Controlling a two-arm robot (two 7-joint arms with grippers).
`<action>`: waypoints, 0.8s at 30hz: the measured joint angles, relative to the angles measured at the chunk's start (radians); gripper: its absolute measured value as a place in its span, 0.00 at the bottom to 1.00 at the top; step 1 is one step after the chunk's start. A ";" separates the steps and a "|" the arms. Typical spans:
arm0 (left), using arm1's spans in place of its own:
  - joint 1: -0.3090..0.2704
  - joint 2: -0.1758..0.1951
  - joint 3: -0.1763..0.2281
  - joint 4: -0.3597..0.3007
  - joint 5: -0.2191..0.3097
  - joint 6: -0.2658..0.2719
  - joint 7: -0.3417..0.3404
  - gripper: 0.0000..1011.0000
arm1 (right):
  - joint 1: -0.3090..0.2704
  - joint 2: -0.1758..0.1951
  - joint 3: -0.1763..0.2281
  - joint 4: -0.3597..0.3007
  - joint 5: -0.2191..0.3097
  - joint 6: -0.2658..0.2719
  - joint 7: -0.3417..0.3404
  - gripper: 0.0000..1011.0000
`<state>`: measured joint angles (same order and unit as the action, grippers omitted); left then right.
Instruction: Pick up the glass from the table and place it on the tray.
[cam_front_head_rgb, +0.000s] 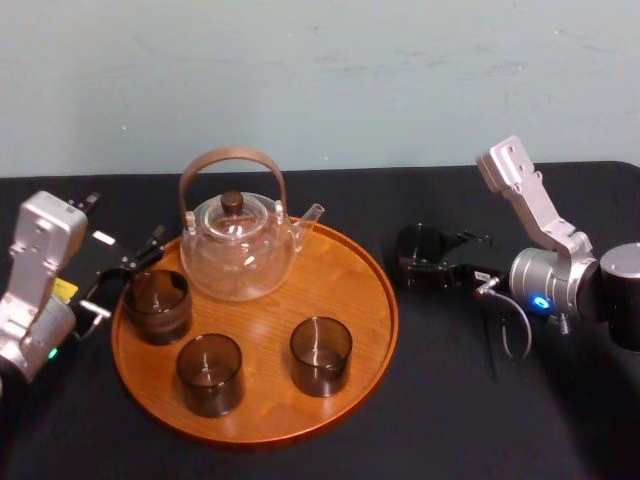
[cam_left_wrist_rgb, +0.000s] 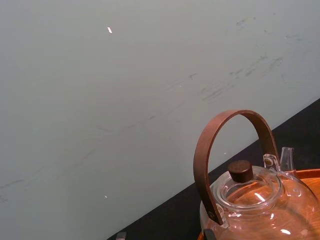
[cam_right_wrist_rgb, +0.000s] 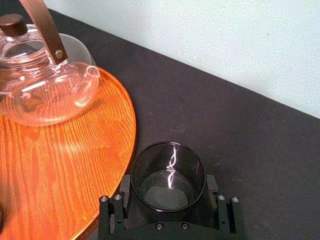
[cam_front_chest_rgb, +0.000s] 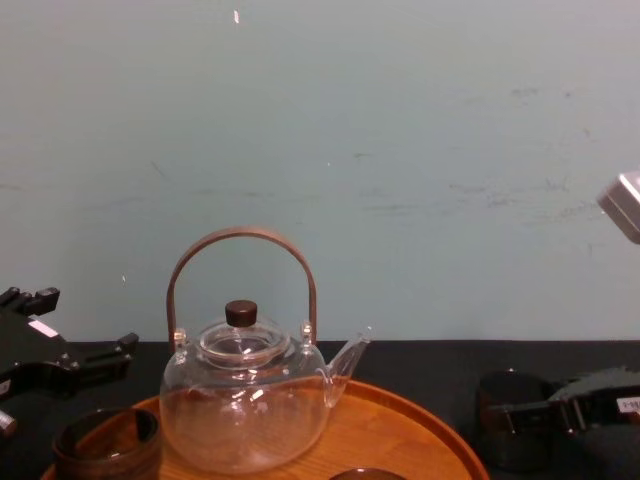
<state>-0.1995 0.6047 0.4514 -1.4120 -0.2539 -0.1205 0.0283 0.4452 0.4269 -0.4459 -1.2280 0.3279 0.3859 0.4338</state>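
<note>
Smoked glass stands on the black table at 3 o'clock of the tray, clear of its rim. Left gripper is parked at 9 o'clock; it is open.

Right wrist view: right gripper is closed against both sides of the glass.

Chest view: the glass is at 4 o'clock of the teapot.

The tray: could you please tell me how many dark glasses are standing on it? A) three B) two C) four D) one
A: three glasses stand on the tray beside the teapot; a fourth glass sits on the table at the right gripper, with the left gripper by the tray's left edge.
</note>
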 joint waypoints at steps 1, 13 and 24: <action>0.000 0.000 0.000 0.000 0.000 0.000 0.000 0.99 | 0.000 0.000 0.000 0.000 0.000 0.000 0.000 0.88; 0.000 0.000 0.000 0.000 0.000 0.000 0.000 0.99 | -0.051 0.043 0.042 -0.112 0.033 -0.004 0.013 0.88; 0.000 0.000 0.000 0.000 0.000 0.000 0.000 0.99 | -0.081 0.080 0.053 -0.206 0.056 -0.010 0.022 0.88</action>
<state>-0.1995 0.6047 0.4514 -1.4120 -0.2539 -0.1205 0.0283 0.3645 0.5068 -0.3932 -1.4340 0.3843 0.3759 0.4562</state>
